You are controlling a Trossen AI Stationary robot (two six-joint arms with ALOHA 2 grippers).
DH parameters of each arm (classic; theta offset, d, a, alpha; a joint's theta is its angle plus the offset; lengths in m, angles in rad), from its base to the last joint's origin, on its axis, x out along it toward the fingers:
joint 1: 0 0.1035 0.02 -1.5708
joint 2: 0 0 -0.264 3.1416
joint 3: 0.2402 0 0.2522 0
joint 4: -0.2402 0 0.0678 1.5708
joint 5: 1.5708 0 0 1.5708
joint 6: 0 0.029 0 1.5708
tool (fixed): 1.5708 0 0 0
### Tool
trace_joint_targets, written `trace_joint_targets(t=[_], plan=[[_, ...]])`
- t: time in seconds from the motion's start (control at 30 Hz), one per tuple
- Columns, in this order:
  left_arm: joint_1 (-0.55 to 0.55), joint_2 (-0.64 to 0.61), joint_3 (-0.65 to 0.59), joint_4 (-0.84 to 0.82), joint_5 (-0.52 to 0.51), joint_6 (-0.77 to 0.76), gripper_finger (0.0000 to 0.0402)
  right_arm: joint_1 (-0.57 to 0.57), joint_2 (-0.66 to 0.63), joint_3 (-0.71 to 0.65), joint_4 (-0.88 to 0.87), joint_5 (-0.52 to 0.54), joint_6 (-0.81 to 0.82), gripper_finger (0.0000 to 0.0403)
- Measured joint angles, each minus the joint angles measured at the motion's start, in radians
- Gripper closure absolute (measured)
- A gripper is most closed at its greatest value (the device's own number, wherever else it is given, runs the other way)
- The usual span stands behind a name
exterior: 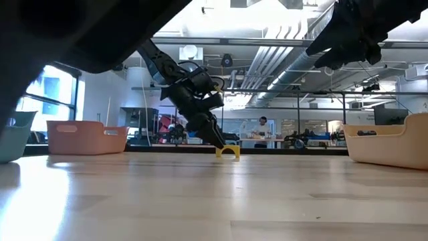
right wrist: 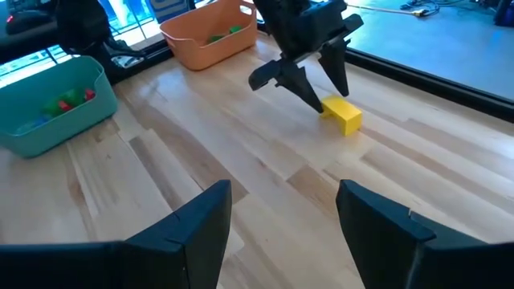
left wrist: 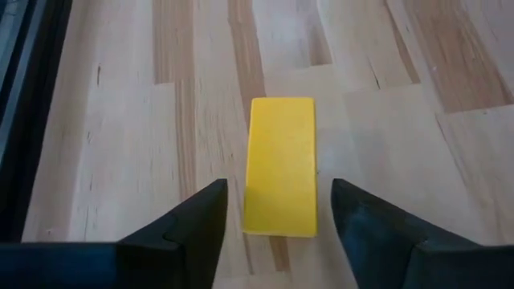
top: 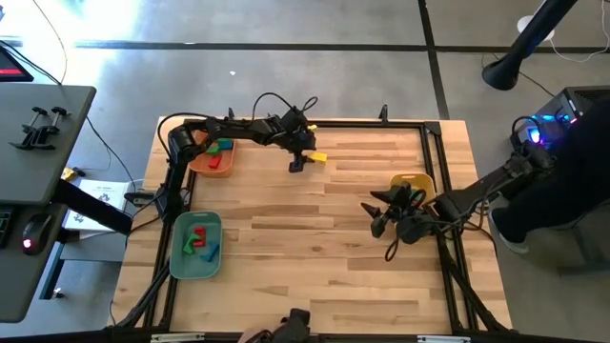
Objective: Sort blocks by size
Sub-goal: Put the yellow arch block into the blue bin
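Observation:
A yellow block point(left wrist: 281, 164) lies flat on the wooden table point(top: 315, 257) near its far edge, also seen in the high view point(top: 318, 157) and the low view point(exterior: 227, 152). My left gripper point(left wrist: 279, 189) slants down over the block's near end. It is open, with one finger on either side of the block and a gap showing at each. My right gripper point(right wrist: 281, 193) hangs open above the table's right part point(top: 376, 214) with nothing between its fingers.
An orange tray point(top: 198, 164) at the far left holds green, blue and red blocks. A teal tray point(top: 179, 250) at the near left holds red, green and blue blocks. A yellow tray point(top: 412, 179) stands at the right, behind my right gripper. Bare wood lies between them.

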Motion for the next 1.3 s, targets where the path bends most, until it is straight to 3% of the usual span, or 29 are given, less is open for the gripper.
trace_joint_targets(t=[0.27, 0.7, 1.07, 1.3], plan=[[0.004, 0.000, 0.000, -0.003, -0.037, 0.002, 0.0244, 0.019, 0.000, 0.000, 0.005, -0.008, 0.000, 0.0183], [0.006, 0.007, -0.001, -0.015, -0.055, 0.018, 0.0253, 0.068, 0.001, 0.000, 0.009, 0.023, 0.002, 0.0183], [0.017, 0.006, 0.000, -0.017, -0.056, 0.048, 0.0306, 0.068, 0.001, 0.000, 0.008, 0.017, 0.009, 0.0183], [0.016, -0.050, -0.001, -0.065, -0.167, 0.081, 0.0309, 0.068, 0.001, 0.000, 0.007, 0.009, 0.009, 0.0183]])
